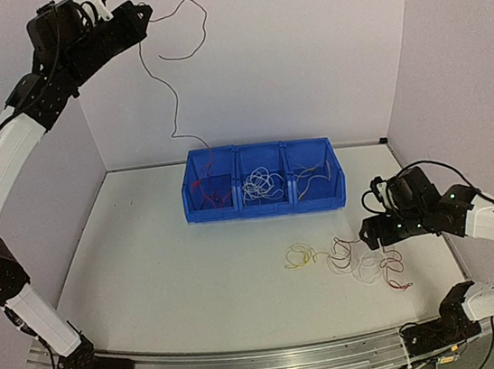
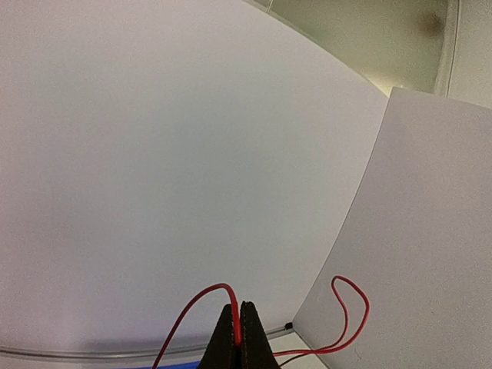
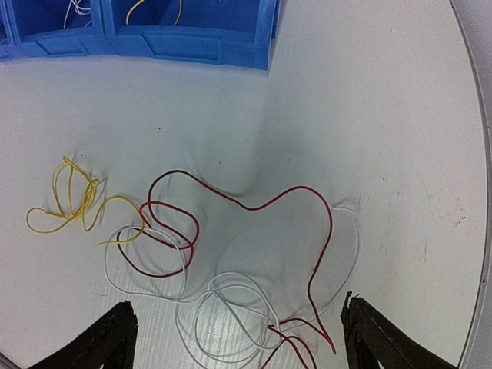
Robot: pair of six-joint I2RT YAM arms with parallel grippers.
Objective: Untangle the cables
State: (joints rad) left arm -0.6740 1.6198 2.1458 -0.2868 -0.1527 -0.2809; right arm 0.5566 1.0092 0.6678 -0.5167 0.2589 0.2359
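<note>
Left gripper (image 2: 239, 311), at 11 o'clock, clamps a red wire (image 2: 217, 286); right gripper (image 3: 237, 307) gapes over cables (image 3: 231, 201) at 4 o'clock, near table (image 3: 400, 154) edge.

Blue plastic bin (image 1: 266, 207) with three open-topped compartments side by side, set toward the back of the white worktop (image 1: 177, 275), just short of the rear wall. Pale lilac flat panels (image 1: 302, 50) standing upright behind and at both sides. Ribbed aluminium rail (image 1: 253, 366) along the near edge.

light: bright, even | shadows: faint under cables (image 3: 246, 207) | wrist views: edges curved
</note>
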